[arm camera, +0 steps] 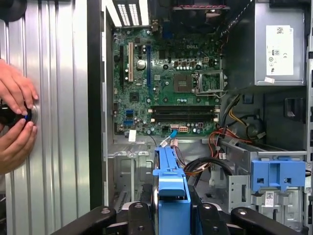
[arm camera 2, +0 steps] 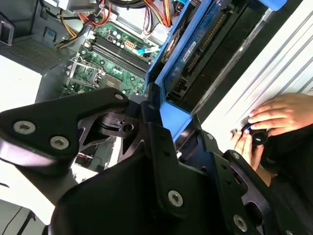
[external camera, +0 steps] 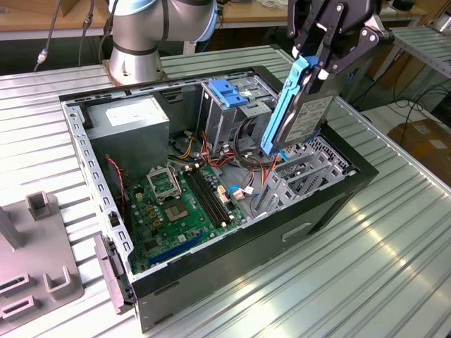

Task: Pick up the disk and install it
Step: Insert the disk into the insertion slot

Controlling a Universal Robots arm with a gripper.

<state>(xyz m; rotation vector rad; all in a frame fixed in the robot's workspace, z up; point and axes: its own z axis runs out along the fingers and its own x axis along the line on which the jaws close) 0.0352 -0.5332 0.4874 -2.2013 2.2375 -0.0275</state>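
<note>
The disk (external camera: pixel 301 116), grey metal in a light-blue carrier rail, hangs on edge above the open computer case (external camera: pixel 331 204), over its exterior-view right side near the metal drive cage. My gripper (external camera: pixel 320 65) holds the disk's upper end. In the first wrist view the disk's blue rail (arm camera: pixel 171 188) runs out from between the black fingers (arm camera: pixel 139 218) toward the case floor beside the metal drive cage (arm camera: pixel 244 161). In the second wrist view the disk (arm camera 2: pixel 195 54) stretches away from the fingers (arm camera 2: pixel 156 132) over the case edge.
A blue bracket (arm camera: pixel 278 174) tops the drive cage (external camera: pixel 229 105). The motherboard (arm camera: pixel 166 83), loose cables (arm camera: pixel 230 134) and a grey power-supply box (external camera: pixel 130 127) fill the case. A person's hands (arm camera: pixel 14 117) hold a small dark object on the ribbed table beside the case. Grey fixtures (external camera: pixel 39 246) stand at the exterior view's left.
</note>
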